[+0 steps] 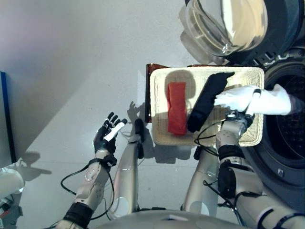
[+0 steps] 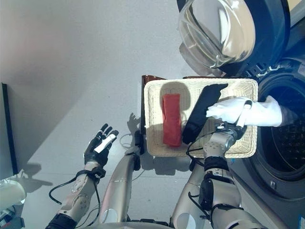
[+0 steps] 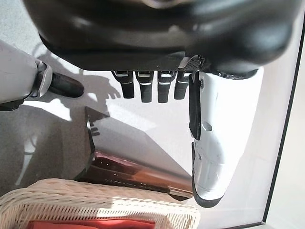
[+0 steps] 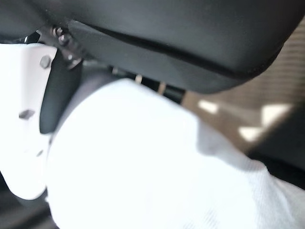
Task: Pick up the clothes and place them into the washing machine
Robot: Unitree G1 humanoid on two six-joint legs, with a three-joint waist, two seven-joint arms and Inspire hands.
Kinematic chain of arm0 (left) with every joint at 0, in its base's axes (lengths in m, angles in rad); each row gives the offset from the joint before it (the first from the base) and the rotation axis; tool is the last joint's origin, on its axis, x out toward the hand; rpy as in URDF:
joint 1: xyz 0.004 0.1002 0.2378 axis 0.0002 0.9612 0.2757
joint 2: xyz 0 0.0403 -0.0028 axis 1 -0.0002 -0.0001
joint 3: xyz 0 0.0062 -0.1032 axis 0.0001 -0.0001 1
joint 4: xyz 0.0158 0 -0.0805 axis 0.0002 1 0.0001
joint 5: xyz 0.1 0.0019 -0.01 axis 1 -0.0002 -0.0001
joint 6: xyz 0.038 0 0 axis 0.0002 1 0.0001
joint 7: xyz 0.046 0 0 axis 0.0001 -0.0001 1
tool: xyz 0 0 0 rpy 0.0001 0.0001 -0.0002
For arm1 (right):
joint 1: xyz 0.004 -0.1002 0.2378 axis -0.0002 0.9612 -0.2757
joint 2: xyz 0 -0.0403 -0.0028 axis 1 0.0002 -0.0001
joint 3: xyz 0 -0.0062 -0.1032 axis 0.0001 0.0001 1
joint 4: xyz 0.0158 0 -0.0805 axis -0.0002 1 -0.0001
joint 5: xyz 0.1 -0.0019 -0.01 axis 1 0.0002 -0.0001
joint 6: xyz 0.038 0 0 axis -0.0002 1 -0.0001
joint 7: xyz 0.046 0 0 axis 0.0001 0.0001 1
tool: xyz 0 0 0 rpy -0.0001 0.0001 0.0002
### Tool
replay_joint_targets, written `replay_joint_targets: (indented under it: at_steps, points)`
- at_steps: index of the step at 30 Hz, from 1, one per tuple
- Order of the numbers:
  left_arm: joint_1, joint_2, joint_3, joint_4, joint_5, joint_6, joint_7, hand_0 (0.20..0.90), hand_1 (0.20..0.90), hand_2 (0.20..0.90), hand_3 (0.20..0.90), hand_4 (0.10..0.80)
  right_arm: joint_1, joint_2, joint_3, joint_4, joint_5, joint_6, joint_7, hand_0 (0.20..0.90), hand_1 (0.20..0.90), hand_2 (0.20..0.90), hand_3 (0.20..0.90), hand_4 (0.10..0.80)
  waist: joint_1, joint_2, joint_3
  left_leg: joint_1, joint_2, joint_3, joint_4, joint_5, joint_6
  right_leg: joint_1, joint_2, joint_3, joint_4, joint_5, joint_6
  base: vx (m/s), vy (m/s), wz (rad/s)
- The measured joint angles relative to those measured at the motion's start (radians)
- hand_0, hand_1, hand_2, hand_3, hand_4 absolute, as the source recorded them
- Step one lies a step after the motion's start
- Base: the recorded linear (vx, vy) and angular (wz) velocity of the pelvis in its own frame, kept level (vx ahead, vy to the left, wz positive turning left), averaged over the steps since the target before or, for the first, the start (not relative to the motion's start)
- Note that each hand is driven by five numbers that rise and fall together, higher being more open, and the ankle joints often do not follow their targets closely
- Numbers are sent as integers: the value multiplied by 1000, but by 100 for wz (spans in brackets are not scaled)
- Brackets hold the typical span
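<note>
Cream woven rectangular basket (image 1: 162,76) before the open dark washing machine (image 1: 286,119), folded red cloth (image 1: 177,108) toward its left edge, long black garment (image 1: 206,100) at centre, a white cloth held in the robot's right hand (image 1: 237,116), left hand (image 1: 108,132) open and empty above grey floor (image 1: 71,71).

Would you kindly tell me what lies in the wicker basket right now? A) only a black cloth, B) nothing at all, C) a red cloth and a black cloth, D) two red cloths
C: the basket holds a folded red cloth and, beside it, a black cloth.
</note>
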Motion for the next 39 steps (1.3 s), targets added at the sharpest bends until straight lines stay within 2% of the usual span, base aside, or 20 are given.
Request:
replay_joint_targets:
  at_steps: [6,15,21,25,30,33,38,39]
  points:
    - [2,0,0,6,1,0,1,900,900,900,900,800,-15,-32,-80,-14,0,-43,-72,200,200,200,200,300,-8,0,0,6,5,5,-2,-3,1,6,8,5,-20,13,1,10,-4,-6]
    - [30,2,-3,17,0,0,-3,900,900,900,900,800,-58,-89,-227,218,115,-59,-147,200,200,200,200,300,-19,-1,-5,39,11,28,-19,-9,4,25,13,17,-37,17,3,8,0,-5]
    - [62,14,-1,4,0,1,-12,900,900,900,900,800,-140,-251,-252,346,134,6,-176,200,200,200,200,300,15,13,-11,33,10,56,-22,-12,5,-6,8,41,-36,24,4,12,0,-9]
    - [64,39,-4,-2,3,1,-23,900,900,900,900,800,-177,-407,-262,406,132,43,-192,200,200,200,200,300,42,30,-21,34,7,63,-32,-12,5,-19,7,50,-33,24,4,0,0,0]
    - [64,43,-6,-10,3,1,-27,900,900,900,900,800,-200,-549,-260,431,132,53,-194,200,200,200,200,300,40,52,-32,35,-2,64,-39,-9,5,-22,-2,52,-32,27,10,31,0,1]
    - [64,44,-6,-12,4,1,-27,900,900,900,900,800,-216,-609,-254,485,125,51,-214,200,200,200,200,300,39,55,-35,39,-3,70,-49,-6,7,-27,-4,55,-32,25,10,16,0,0]
    - [67,44,-6,-12,3,2,-21,900,900,900,900,800,-239,-614,-284,506,120,53,-288,200,200,200,200,300,38,61,-35,34,-4,92,-58,-5,7,-59,-2,81,-26,25,9,15,-2,-8]
    - [68,44,-6,-13,3,2,-20,900,900,900,900,800,-237,-615,-297,513,121,53,-305,820,820,820,820,743,35,64,-35,34,-4,92,-60,-5,7,-60,-2,81,-27,25,9,0,0,0]
